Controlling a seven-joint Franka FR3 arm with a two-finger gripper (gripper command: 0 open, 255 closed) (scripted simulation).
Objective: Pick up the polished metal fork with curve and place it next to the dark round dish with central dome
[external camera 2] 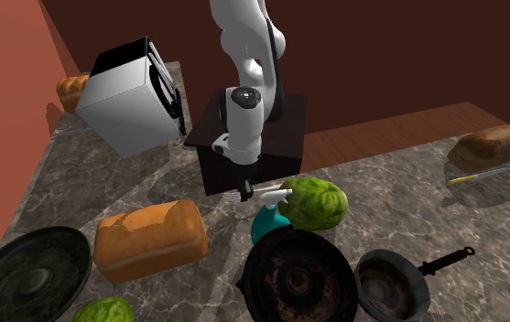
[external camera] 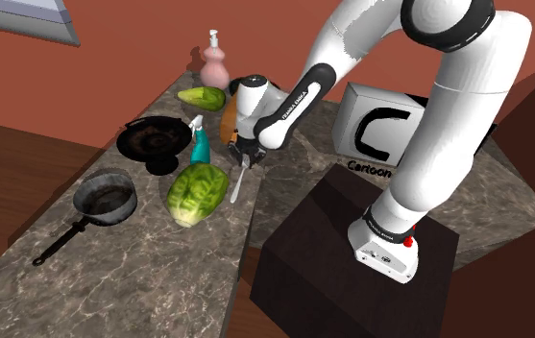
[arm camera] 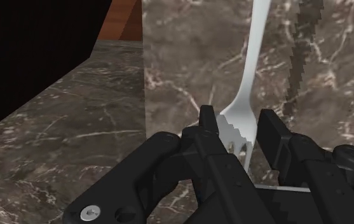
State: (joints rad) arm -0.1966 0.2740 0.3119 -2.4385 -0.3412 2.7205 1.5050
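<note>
My black gripper (external camera: 244, 154) (external camera 2: 246, 188) (arm camera: 240, 127) hangs just over the marble counter and is shut on the shiny metal fork (external camera: 235, 184) (external camera 2: 262, 191) (arm camera: 250, 89). In the wrist view its fingers (arm camera: 210, 127) clasp the tine end. The curved handle points away from the hand and throws a separate shadow on the stone. A dark round dish (external camera 2: 28, 272) with a raised middle lies at the second exterior view's lower left, left of the bread loaf (external camera 2: 152, 240).
Close to the gripper stand a teal spray bottle (external camera: 198, 144) (external camera 2: 266, 221) and a green cabbage (external camera: 198, 192) (external camera 2: 315, 203). A rusty black pan (external camera: 155, 137) (external camera 2: 298, 274), a small frying pan (external camera: 107, 197) (external camera 2: 390, 285), a pink bottle (external camera: 215, 62) and a white box (external camera: 380, 134) crowd the counter.
</note>
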